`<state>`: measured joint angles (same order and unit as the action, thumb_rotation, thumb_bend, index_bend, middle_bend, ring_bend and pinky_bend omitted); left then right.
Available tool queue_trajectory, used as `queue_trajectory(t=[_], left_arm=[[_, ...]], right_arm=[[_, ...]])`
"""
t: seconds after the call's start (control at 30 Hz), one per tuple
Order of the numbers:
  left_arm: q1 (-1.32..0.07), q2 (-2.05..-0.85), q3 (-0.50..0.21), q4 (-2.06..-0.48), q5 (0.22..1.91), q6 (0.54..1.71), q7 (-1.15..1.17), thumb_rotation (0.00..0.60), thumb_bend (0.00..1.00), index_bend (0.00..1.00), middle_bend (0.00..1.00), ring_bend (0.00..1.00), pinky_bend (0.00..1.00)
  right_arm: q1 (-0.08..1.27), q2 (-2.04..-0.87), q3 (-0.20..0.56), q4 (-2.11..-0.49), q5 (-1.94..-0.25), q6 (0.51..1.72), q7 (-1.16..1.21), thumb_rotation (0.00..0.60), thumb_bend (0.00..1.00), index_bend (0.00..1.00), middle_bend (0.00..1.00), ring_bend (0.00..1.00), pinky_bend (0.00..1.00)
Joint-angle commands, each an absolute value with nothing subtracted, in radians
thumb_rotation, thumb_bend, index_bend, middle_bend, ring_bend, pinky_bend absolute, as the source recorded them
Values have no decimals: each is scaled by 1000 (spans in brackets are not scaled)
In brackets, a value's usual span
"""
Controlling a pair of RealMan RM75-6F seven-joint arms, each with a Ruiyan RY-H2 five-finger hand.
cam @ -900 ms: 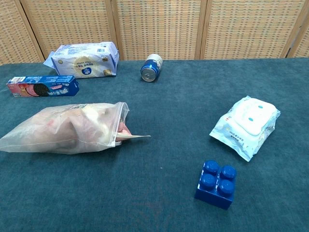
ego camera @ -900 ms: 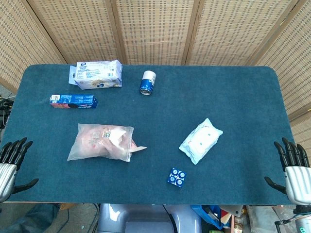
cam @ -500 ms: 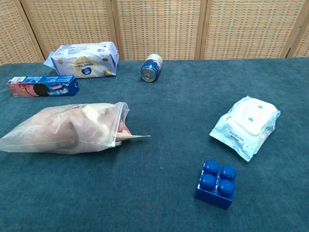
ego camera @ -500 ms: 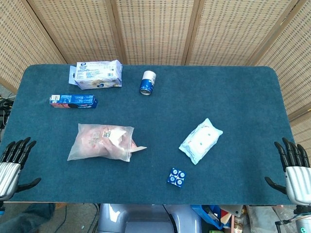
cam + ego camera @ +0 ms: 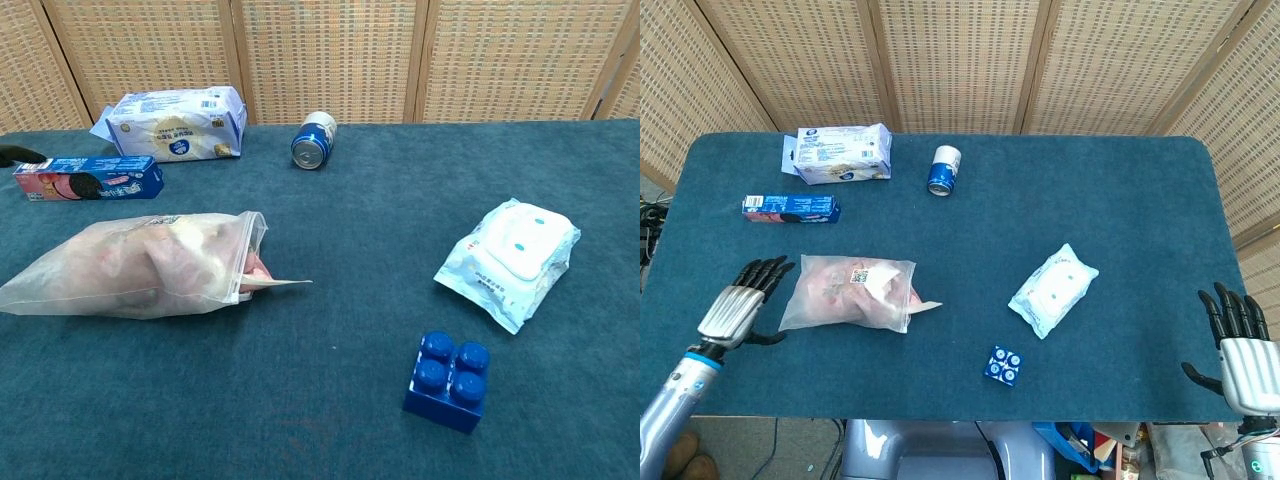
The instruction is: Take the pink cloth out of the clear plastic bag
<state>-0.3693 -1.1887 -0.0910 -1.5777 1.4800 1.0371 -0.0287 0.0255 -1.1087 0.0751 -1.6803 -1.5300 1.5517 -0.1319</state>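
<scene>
Clear plastic bag (image 5: pixel 845 295), pink cloth (image 5: pixel 262 272) protruding at its mouth on the side toward the wipes pack (image 5: pixel 1053 289); left hand (image 5: pixel 738 308) spread empty beside its closed end, right hand (image 5: pixel 1240 350) likewise empty, far beyond the pack; risk judged: bag dragged along if left unpinned.

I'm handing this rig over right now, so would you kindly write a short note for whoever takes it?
Left hand: open, empty, just left of the clear plastic bag, not gripping it.
Right hand: open, empty, at the table's near right corner.
Pink cloth: in the bag; one corner pokes from the mouth, which faces right.
Done: nothing.
Left: steady the bag and pull the cloth out.
</scene>
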Motion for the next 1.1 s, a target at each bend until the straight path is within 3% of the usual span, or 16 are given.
queue_trajectory(t=[0.03, 0.57, 0.77, 0.87, 0.97, 1.03, 1.1], left_arm=[[-467, -1248, -110, -1516, 1430, 907, -39, 600, 146, 0, 0, 0, 0], [-627, -1352, -135, -1443, 1214, 698, 167, 600, 146, 0, 0, 0, 0], [-669, -1408, -136, -1407, 1125, 680, 240, 600, 147, 0, 0, 0, 0], [-691, -1435, -136, -1389, 1070, 683, 281, 600, 147, 0, 0, 0, 93], [-705, -1465, -138, -1372, 1032, 696, 299, 600, 155, 0, 71, 92, 277], [-712, -1482, -139, -1357, 1014, 704, 308, 600, 158, 26, 227, 227, 400], [-714, -1508, -145, -1340, 1007, 730, 302, 600, 158, 152, 371, 338, 493]], right_arm=[[26, -1110, 77, -1680, -1525, 1551, -133, 600, 0, 0, 0, 0, 0], [36, -1117, 81, -1671, -1499, 1526, -136, 600, 0, 0, 0, 0, 0], [36, -1116, 84, -1667, -1491, 1525, -126, 600, 0, 0, 0, 0, 0], [37, -1114, 85, -1664, -1487, 1522, -120, 600, 0, 0, 0, 0, 0], [39, -1114, 87, -1663, -1483, 1520, -115, 600, 0, 0, 0, 0, 0], [40, -1113, 87, -1662, -1481, 1518, -114, 600, 0, 0, 0, 0, 0], [40, -1113, 86, -1662, -1481, 1517, -112, 600, 0, 0, 0, 0, 0]])
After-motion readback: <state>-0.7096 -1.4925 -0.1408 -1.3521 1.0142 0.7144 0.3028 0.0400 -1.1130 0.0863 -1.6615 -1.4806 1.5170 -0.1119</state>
